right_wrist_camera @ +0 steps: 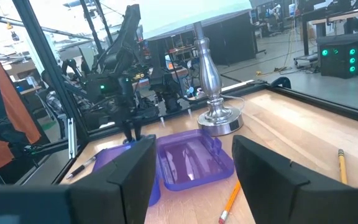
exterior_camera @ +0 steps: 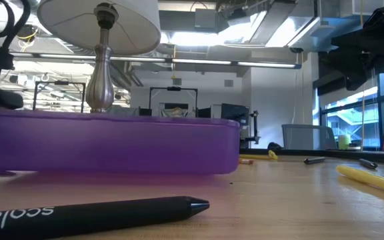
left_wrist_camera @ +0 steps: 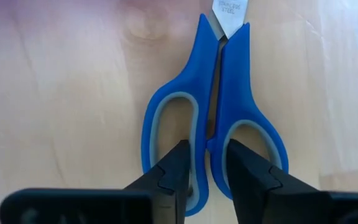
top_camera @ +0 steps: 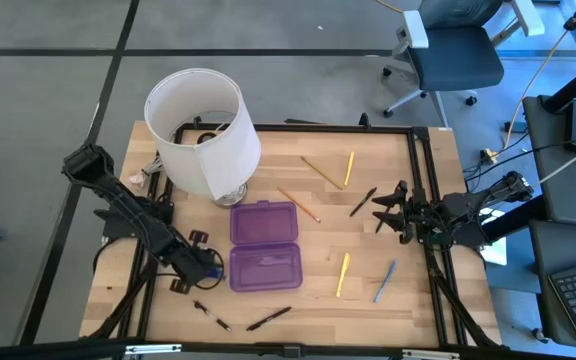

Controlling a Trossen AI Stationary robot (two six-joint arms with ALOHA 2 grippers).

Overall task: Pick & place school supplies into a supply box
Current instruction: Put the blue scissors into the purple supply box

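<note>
Left gripper closing in on the scissors, box open with most supplies not yet packed

The left gripper point(left_wrist_camera: 205, 177) sits low over the blue-handled steel scissors point(left_wrist_camera: 213, 106) on the wooden desk point(top_camera: 408, 200), just beside the translucent purple plastic supply box point(top_camera: 265, 245); its fingers point(left_wrist_camera: 173, 171) straddle the two inner handle bars, narrowly apart, and whether they already pinch cannot be told. The right gripper point(right_wrist_camera: 191, 168) waits near the desk's right edge, fingers apart and empty. The box lies open; what it holds cannot be made out. Left on the desk: two yellow pencils point(top_camera: 343, 274), two wooden pencils point(top_camera: 299, 205), a grey-blue pen point(top_camera: 384, 282) and dark pens point(top_camera: 268, 318), so the job looks early
</note>
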